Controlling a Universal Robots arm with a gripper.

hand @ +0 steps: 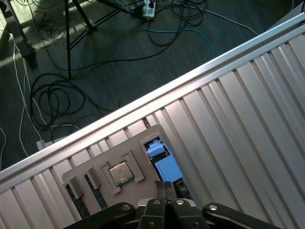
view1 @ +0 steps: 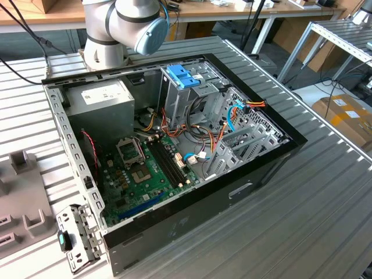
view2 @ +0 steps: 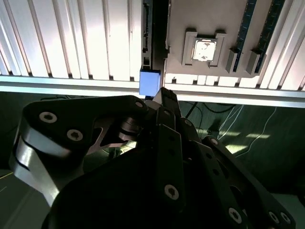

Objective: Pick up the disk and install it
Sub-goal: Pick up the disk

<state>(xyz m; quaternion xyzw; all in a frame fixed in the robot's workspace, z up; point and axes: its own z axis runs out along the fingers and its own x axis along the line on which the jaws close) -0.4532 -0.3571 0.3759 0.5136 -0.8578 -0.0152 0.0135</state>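
The end effector (hand: 164, 186), closed on nothing, is poised right over the disk (hand: 169, 169) — slotted in a grey holder (hand: 90, 167), long axis laid along the table's (hand: 238, 119) grooves.

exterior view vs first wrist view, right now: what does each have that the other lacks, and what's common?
Exterior view: the open computer case, with its motherboard, grey power supply box and blue-topped drive cage. First wrist view: the tool near the disk, blue plastic showing, a processor chip beside it, and cable-strewn floor beyond. Shared: the ribbed metal table and, probably, the grey parts fixture.
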